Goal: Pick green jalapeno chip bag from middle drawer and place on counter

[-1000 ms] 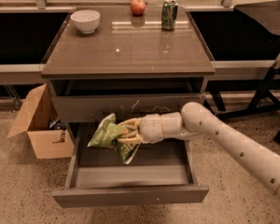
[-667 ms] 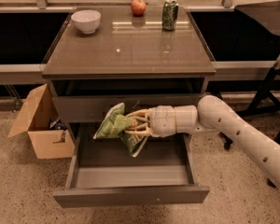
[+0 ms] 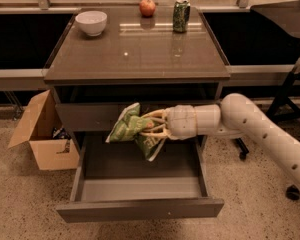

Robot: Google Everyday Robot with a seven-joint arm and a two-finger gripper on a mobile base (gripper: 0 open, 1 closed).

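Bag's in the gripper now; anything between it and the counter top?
Only the front edge of the counter, just above the chip bag in the gripper. Bowl, apple and can sit at the back.

This looks like an office or robot-test space, not a home kitchen. A grey drawer cabinet stands on a speckled terrazzo floor (image 3: 20, 204). Its glossy bench (image 3: 140, 54) carries a white bowl (image 3: 91, 22), an apple (image 3: 147, 7) and a green can (image 3: 181, 15) along the far edge. Metal-framed glazing runs behind. An open cardboard box (image 3: 40, 134) sits on the floor at the left, and a castered chair base (image 3: 290, 191) and a dark desk (image 3: 285, 14) are at the right. The robot's hand (image 3: 149, 130), closed round a green chip bag (image 3: 122, 129), hangs above the open middle drawer (image 3: 140, 209).
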